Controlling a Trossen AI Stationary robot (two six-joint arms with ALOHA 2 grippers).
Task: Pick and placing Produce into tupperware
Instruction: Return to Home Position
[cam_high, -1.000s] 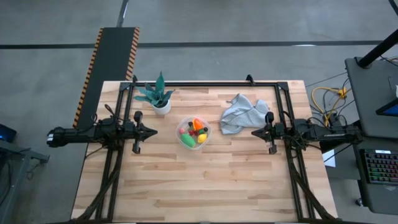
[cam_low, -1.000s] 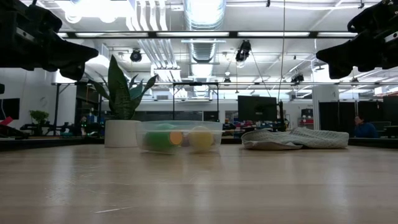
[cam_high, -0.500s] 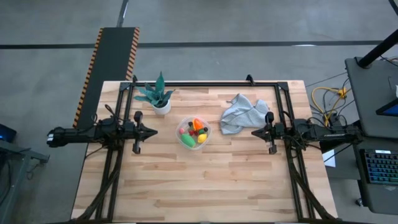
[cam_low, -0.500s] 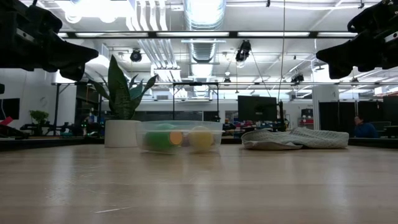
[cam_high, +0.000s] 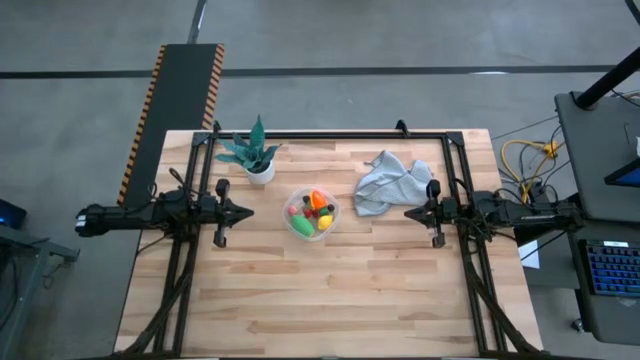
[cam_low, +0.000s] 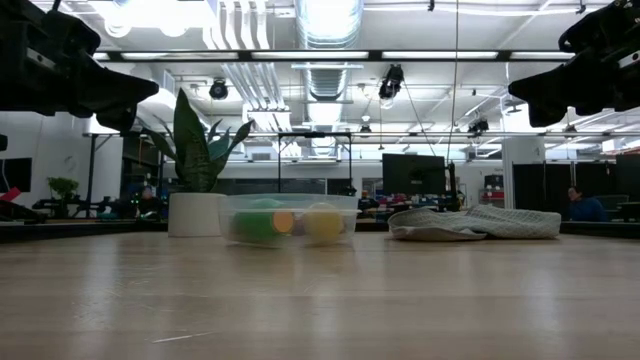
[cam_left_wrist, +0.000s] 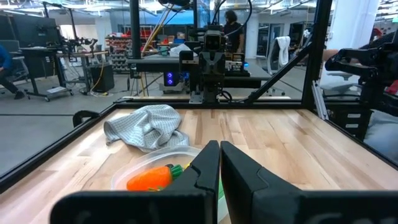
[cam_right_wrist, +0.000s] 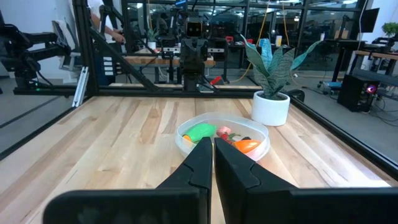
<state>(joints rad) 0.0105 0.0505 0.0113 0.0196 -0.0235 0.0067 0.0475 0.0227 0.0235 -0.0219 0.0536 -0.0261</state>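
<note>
The tupperware (cam_high: 311, 214), a round clear tub, stands on its base near the table's middle. The produce (cam_right_wrist: 222, 135) lies inside it: green, orange, yellow, red and pink pieces. My left gripper (cam_high: 249, 212) hovers shut at the table's left side, level, pointing at the tub; in its wrist view (cam_left_wrist: 220, 149) the fingertips meet. My right gripper (cam_high: 408, 212) hovers shut at the right side, also level and pointing at the tub, its fingertips (cam_right_wrist: 212, 144) together. Both are well apart from the tub and hold nothing.
A teal-leaved plant in a white pot (cam_high: 259, 160) stands far-left of the tub. A crumpled grey-blue cloth (cam_high: 390, 180) lies far-right of it. A black frame (cam_high: 330, 135) runs along the table's far edge. Bare wood spans the near half of the table.
</note>
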